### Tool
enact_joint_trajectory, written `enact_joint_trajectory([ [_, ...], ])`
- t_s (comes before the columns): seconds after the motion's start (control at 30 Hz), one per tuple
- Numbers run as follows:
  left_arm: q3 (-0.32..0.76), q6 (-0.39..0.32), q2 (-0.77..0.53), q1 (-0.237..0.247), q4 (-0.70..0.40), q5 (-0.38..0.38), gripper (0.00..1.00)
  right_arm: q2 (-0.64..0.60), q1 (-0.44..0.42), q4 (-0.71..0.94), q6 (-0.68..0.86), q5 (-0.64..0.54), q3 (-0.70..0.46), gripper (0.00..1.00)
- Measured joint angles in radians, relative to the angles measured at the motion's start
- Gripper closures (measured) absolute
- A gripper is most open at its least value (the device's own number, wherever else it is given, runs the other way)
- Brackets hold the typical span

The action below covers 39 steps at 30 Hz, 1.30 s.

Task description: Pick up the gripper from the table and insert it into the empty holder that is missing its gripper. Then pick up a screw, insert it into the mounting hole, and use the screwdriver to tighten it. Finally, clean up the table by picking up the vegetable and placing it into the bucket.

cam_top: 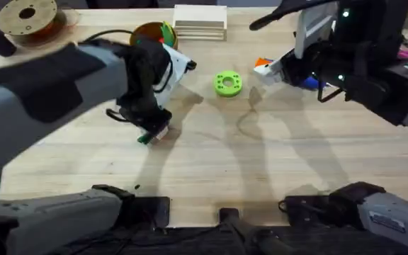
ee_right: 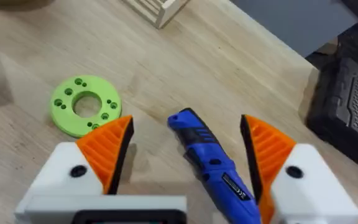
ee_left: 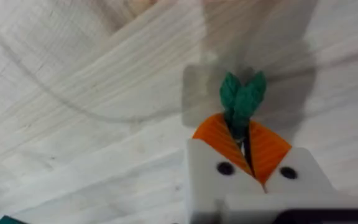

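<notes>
Evidently you had reached the clean-up stage: your left gripper (ee_left: pixel 248 146) was closed on the vegetable (ee_left: pixel 242 99), whose dark green leafy tips stuck out past the orange pads (ee_left: pixel 219 138). Seen from overhead, that gripper (cam_top: pixel 153 132) sat low over the tabletop (cam_top: pixel 261 177), left of centre, with a scrap of green (cam_top: pixel 144 139) showing at its fingertips (whether the bundle had cleared the wood, you could not tell from these views).

The bucket (cam_top: pixel 152 32) stood at the far edge of the tabletop, well apart from the vegetable and beyond the left arm; only part of its yellow-brown rim and green side showed. What remained, by this evidence, was the carry to the bucket and the release.

Your right gripper (ee_right: pixel 185 155) hung with its fingers (ee_right: pixel 107 146) spread wide, gripping nothing. The blue screwdriver (ee_right: pixel 213 168) lay on the tabletop between them, touched by neither. A bright green ring-shaped disc (ee_right: pixel 84 104) lay near it.

Of the earlier stages (wedge into holder, screw tightened) these views gave no proof either way.

The vegetable itself looked small, soft and matte, its leaf-shaped lobes pinched together at the base, so it would likely flex in the grip.
</notes>
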<state>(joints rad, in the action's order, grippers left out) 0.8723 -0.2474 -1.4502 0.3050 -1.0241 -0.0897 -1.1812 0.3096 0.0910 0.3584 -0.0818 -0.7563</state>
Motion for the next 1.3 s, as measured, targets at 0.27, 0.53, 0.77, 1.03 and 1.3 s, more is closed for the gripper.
enact_joint_trajectory([
  [0.27, 0.357, 0.0, -0.001, 0.0, -0.173, 0.07, 0.981, 0.0, 0.0, 0.0, 0.0, 0.0, 0.0, 0.012],
  [0.53, 0.481, 0.031, 0.006, -0.044, 0.248, -0.024, 0.981, 0.0, 0.0, -0.001, 0.0, 0.0, 0.0, 0.012],
  [0.77, 0.481, 0.324, -0.111, -0.11, 0.428, -0.066, 0.981, 0.0, 0.0, -0.001, 0.0, 0.0, 0.0, 0.012],
  [1.03, 0.481, 0.474, -0.258, -0.111, 0.44, -0.068, 0.981, 0.0, 0.0, -0.001, 0.0, 0.0, 0.0, 0.012],
  [1.3, 0.481, 0.499, -0.283, -0.111, 0.463, -0.09, 0.6, 0.0, 0.0, -0.001, 0.0, 0.0, 0.0, 0.012],
])
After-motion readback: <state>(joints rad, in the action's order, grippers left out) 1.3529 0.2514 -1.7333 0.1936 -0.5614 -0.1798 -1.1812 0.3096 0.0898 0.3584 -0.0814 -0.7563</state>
